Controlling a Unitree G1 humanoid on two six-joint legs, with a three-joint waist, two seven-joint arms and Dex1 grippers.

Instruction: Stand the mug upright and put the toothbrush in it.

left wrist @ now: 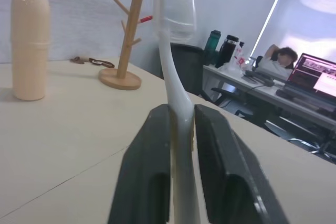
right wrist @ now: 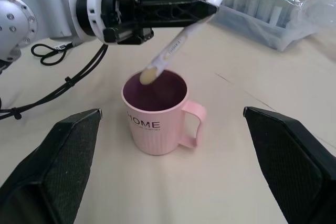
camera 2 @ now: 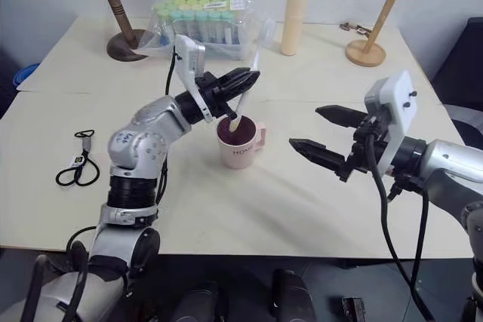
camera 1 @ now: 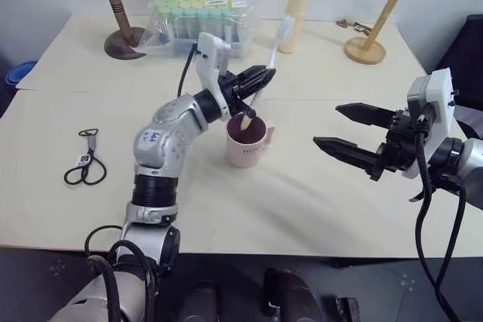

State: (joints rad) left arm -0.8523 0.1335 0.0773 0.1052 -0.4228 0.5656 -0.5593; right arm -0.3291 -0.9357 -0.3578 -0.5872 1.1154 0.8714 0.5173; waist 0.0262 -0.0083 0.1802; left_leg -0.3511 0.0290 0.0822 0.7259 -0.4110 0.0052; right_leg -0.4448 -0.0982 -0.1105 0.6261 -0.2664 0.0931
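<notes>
Table point(camera 1: 317, 201) cream, wide; back edge carries round-topped wooden stand point(camera 1: 113, 5), wrapped pack of tubes point(camera 1: 200, 20), tall cream bottle point(camera 1: 296, 11), wooden branch rack point(camera 1: 377, 16). Black cord loop point(camera 1: 85, 160) lies at left side. Office desk with laptop point(left wrist: 315, 77) and seated person point(left wrist: 278, 59) beyond. Mug point(camera 1: 247, 141) upright mid-table, handle toward right arm. Left gripper point(camera 1: 260, 79) clamps toothbrush point(right wrist: 176, 48) mid-handle, tilted, butt end at mug mouth, bristles up. Right gripper point(camera 1: 343, 130) spread wide, empty, near mug.

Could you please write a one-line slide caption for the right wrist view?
Left gripper holds the toothbrush tilted, handle end at the upright pink mug mouth.
</notes>
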